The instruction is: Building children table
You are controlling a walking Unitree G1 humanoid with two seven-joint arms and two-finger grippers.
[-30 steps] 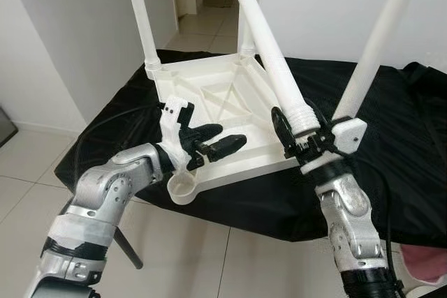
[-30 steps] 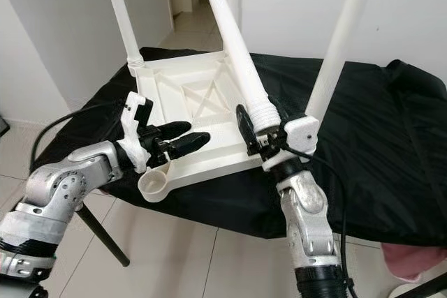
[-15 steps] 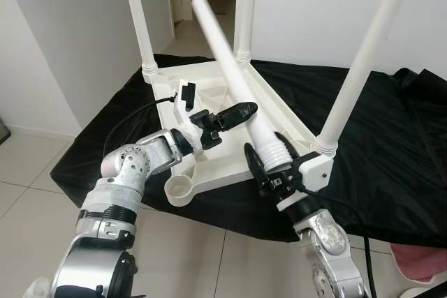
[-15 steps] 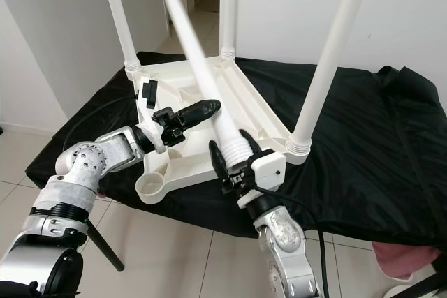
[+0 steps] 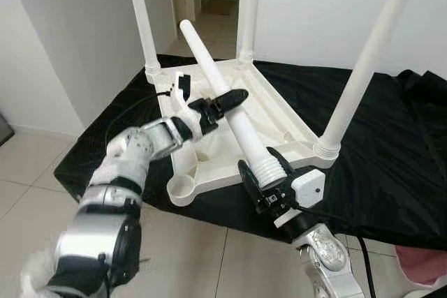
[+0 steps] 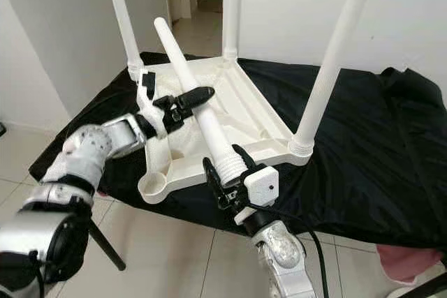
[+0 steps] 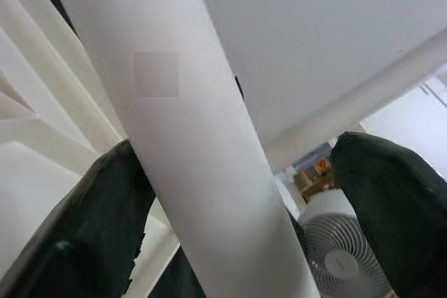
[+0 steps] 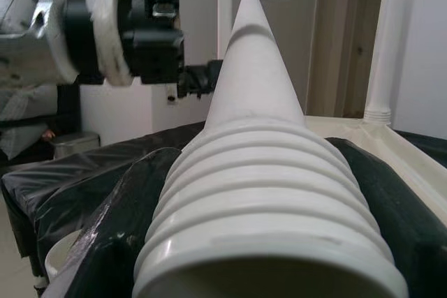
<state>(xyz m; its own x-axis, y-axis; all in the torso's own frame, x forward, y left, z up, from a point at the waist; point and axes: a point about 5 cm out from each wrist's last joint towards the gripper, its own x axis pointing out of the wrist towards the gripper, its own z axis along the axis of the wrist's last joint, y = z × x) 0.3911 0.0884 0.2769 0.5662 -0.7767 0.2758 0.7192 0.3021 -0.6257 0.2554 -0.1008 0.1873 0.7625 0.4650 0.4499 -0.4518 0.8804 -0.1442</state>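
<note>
Loose leg (image 5: 230, 113) lying slanted over the upturned table top (image 5: 279, 113) — threaded end clamped in right gripper (image 5: 269, 190), left gripper (image 5: 220, 105) seemingly straddling mid-shaft, fingers apart. Not yet threading at empty corner socket (image 5: 181, 188) — possibly slipping.

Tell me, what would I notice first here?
A white table lies upside down on a black cloth, three legs pointing up. The right gripper holds the loose fourth leg by its ridged end, slanted over the table, while the left gripper reaches around its middle.
</note>
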